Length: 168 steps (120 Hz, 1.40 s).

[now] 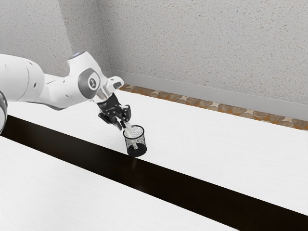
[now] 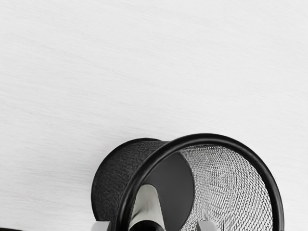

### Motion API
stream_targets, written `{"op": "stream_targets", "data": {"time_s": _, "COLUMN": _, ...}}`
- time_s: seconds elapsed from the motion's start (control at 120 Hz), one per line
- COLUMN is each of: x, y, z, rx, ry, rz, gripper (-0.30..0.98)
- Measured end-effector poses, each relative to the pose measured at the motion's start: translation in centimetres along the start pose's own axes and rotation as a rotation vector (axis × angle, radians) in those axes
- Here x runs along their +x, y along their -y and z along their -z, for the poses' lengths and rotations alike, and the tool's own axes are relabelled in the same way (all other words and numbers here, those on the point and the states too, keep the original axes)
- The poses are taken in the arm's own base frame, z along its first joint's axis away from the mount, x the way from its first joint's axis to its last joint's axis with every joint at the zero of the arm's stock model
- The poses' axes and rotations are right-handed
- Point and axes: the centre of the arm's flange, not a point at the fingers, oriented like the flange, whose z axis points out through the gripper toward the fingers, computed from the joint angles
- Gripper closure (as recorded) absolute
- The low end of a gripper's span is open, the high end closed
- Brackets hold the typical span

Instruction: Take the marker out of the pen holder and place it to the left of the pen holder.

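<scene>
My black gripper (image 1: pixel 123 124) is just above the rim of the black mesh pen holder (image 1: pixel 137 150), over its side toward the exterior view's left. The pale marker (image 1: pixel 134 145) leans inside the holder, its upper end up by the fingers. In the wrist view my gripper (image 2: pixel 153 226) has its two grey fingertips wide apart at the lower edge. Between them, touching neither, is the marker (image 2: pixel 147 203), pale with a dark end toward the hand. The mesh pen holder (image 2: pixel 228 185) surrounds it, its round rim facing the camera.
The holder stands upright on the white table (image 1: pixel 207 149), beside a long dark strip (image 1: pixel 163 177) crossing the tabletop. A speckled wall (image 1: pixel 207 48) rises beyond the table's far edge.
</scene>
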Motion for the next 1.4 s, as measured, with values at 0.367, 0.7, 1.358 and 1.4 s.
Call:
{"op": "stream_targets", "data": {"time_s": 0.367, "x": -0.1, "y": -0.5, "z": 1.4, "rx": 0.001, "ry": -0.018, "rz": -0.008, "gripper": 0.73}}
{"op": "stream_targets", "data": {"time_s": 0.7, "x": -1.4, "y": -1.7, "z": 13.7, "rx": 0.069, "ry": -0.133, "rz": -0.066, "gripper": 0.77}}
{"op": "stream_targets", "data": {"time_s": 1.358, "x": -1.5, "y": 3.7, "z": 20.6, "rx": 0.184, "ry": -0.112, "rz": -0.043, "gripper": 0.15}}
{"op": "stream_targets", "data": {"time_s": 1.4, "x": -2.2, "y": 0.3, "z": 23.3, "rx": 0.205, "ry": -0.112, "rz": -0.114, "gripper": 0.12}}
